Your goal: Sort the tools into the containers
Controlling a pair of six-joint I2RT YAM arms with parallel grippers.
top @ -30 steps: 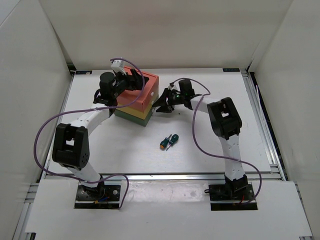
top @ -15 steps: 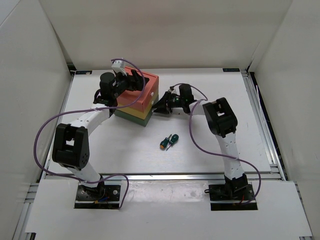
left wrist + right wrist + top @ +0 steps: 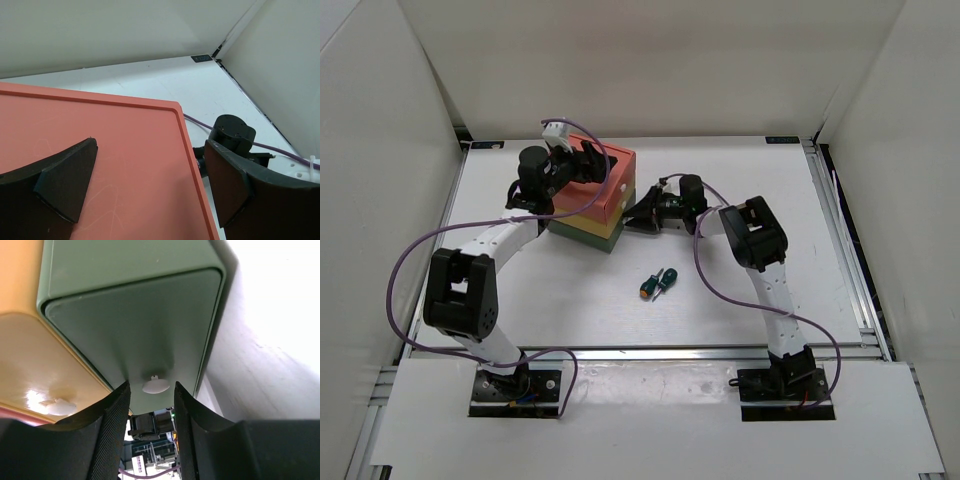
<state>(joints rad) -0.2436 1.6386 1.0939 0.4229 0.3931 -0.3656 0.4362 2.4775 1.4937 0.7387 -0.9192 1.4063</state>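
**A:** Where are the boxes?

**B:** Stacked left of the middle of the table (image 3: 570, 290), towards its far side: red box (image 3: 618, 190) on top, yellow box (image 3: 603, 228) under it, green box (image 3: 125, 305) at the bottom.

**A:** And the claws?

**B:** The left claw (image 3: 149, 145) is spread wide over the red lid. The right claw (image 3: 151, 395) is narrow at the green box's right end, with a finger on each side of its white knob (image 3: 155, 385) (whether they pinch it, I can't tell).

**A:** Any tools?

**B:** Two green-handled screwdrivers (image 3: 668, 276), one with an orange end (image 3: 645, 290), lie just beside each other, nearer and to the right of the stack.
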